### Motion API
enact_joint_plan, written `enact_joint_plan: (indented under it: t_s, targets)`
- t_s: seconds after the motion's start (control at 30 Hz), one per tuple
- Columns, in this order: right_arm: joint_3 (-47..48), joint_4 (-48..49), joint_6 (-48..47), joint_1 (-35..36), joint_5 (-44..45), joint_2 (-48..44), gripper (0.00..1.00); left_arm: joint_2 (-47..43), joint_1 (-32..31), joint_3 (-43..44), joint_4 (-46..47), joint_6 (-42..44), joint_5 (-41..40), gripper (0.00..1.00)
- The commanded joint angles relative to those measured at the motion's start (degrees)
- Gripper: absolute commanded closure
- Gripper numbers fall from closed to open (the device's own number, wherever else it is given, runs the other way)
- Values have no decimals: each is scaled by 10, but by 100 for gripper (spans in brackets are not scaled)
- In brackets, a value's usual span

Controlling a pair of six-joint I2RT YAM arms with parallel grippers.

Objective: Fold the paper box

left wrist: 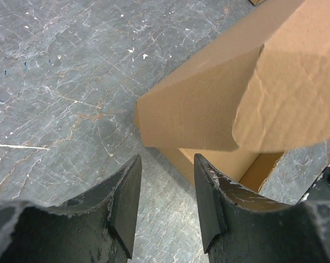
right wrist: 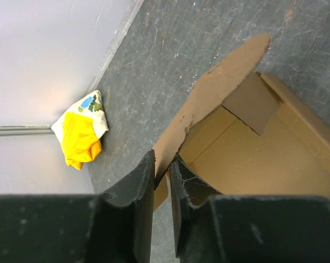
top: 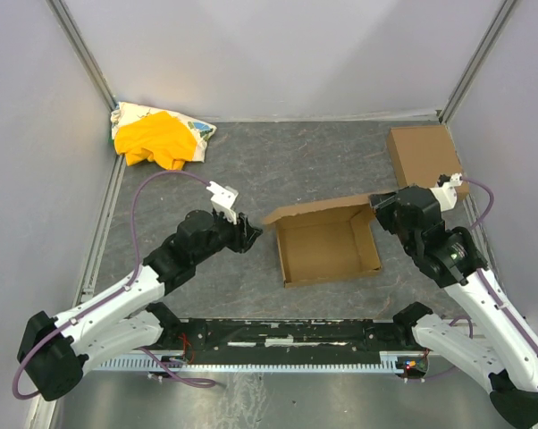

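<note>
Paper box [top: 327, 246] sat mid-frame on the grey table [top: 251, 170], lid flap [right wrist: 209, 104] raised. My right gripper [right wrist: 162, 181] pinched that flap's edge to steer it; left gripper [left wrist: 168, 186] hovered half-open, empty, beside the lid corner, ready to brace.

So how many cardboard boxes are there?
2. The paper box sits open in the middle; a smaller closed box lies at the far right corner. None seems hidden.

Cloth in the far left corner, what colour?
The cloth is bright yellow with a white printed patch, blue and green. Best in right wrist view.
</note>
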Motion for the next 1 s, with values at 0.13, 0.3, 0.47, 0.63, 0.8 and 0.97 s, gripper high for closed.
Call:
enact_joint_plan:
  t_s: [0.13, 0.3, 0.47, 0.63, 0.8, 0.97]
  targets:
    - [11, 47, -13, 0, 25, 4, 89, 39, -2, 55, 4, 46, -12, 50]
    - [12, 46, -11, 0, 32, 10, 91, 60, -2, 63, 5, 54, -25, 50]
    - [13, 44, -1, 0, 35, 9, 90, 77, -2, 69, 6, 50, -13, 51]
    - [8, 50, 21, -1, 36, 0, 89, 81, -2, 69, 3, 40, 20, 51]
    - [7, 50, 32, 0, 39, 4, 88, 64, -2, 40, -3, 6, 52, 53]
    - [1, 49, 63, -1, 39, 8, 88, 33, -6, -14, 24, -45, 71, 55]
